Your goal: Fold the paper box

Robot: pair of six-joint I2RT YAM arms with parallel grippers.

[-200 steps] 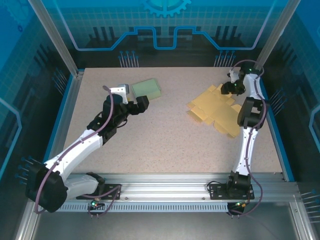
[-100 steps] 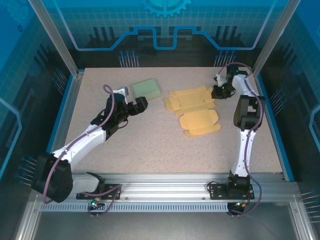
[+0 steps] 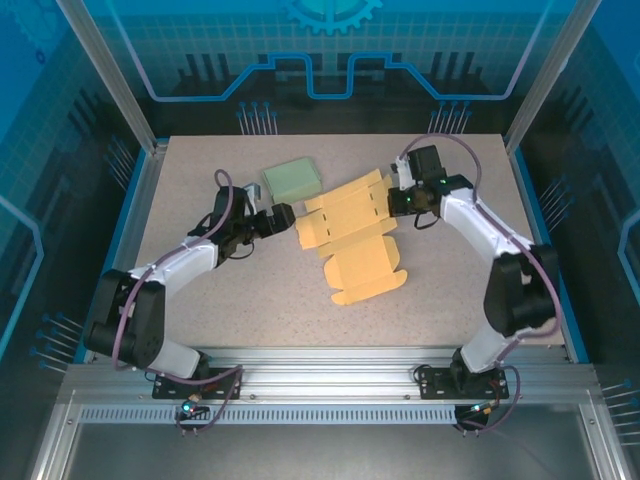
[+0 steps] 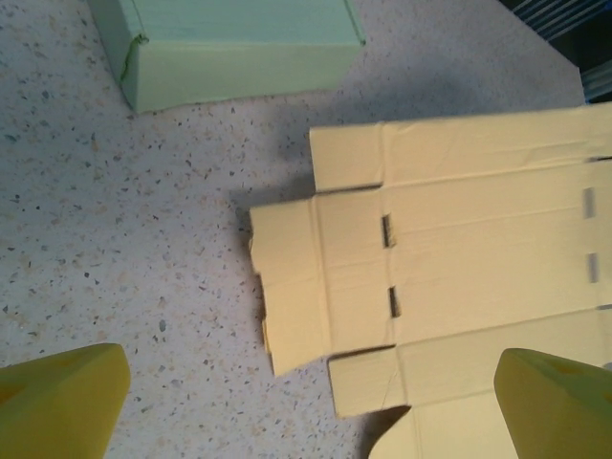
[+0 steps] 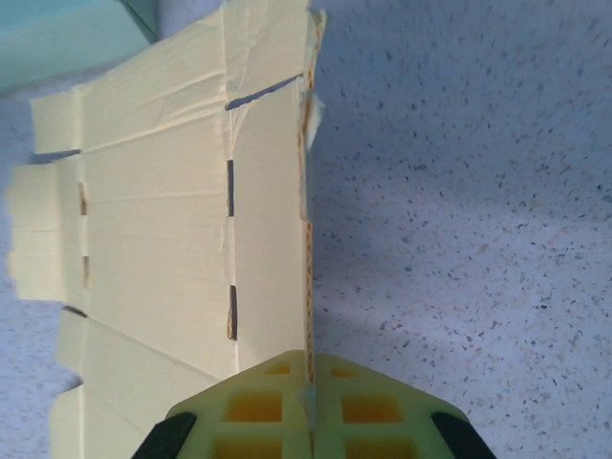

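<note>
Right gripper (image 5: 308,375), clamping the flat yellow cardboard box blank (image 3: 350,235) by its edge, has dragged it before the wide-open left gripper (image 3: 284,214); folding can likely begin

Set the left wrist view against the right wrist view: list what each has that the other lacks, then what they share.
Left wrist view, of the two: the left gripper, its yellow fingers spread wide, and the whole long side of the green box. Right wrist view, of the two: the right gripper, shut on the edge of the flat yellow box blank. Shared: the blank, at least a corner of the green box, and the speckled table.
</note>
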